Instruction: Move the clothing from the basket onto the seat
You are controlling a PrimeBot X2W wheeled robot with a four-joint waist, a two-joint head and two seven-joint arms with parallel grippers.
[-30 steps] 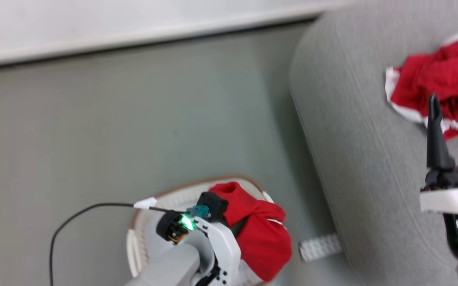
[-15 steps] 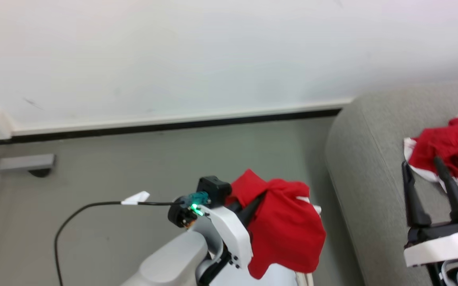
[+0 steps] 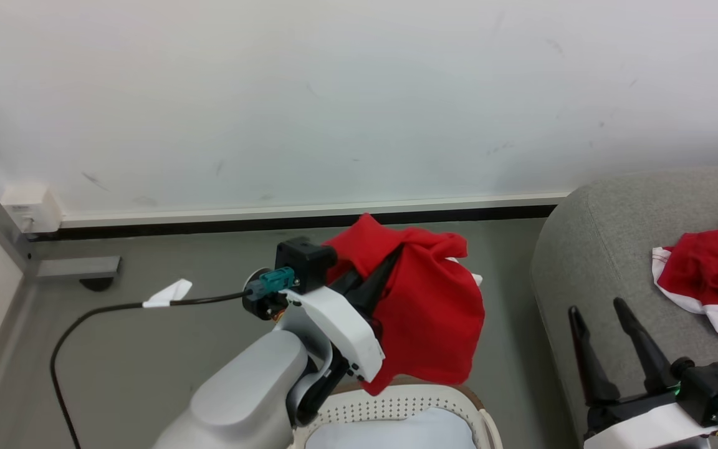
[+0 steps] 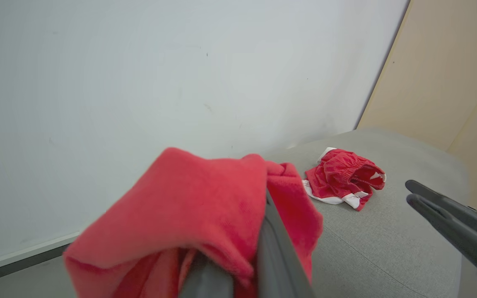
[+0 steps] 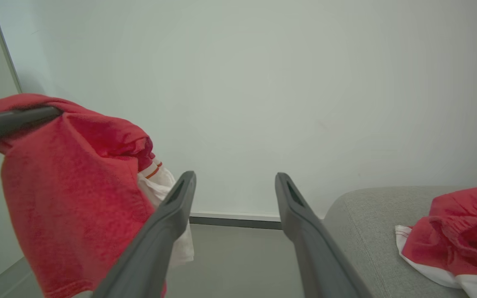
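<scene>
Two garments (image 3: 434,312) (image 3: 708,274), one basket (image 3: 390,404), one seat (image 3: 589,249)

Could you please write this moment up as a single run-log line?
left gripper: shut on held red garment, above basket | right gripper: open, empty | second red garment: lying on seat | pale cloth: in basket

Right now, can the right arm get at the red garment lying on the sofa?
Probably yes: the right gripper is open and empty beside the sofa, and nothing stands between it and the garment.
</scene>
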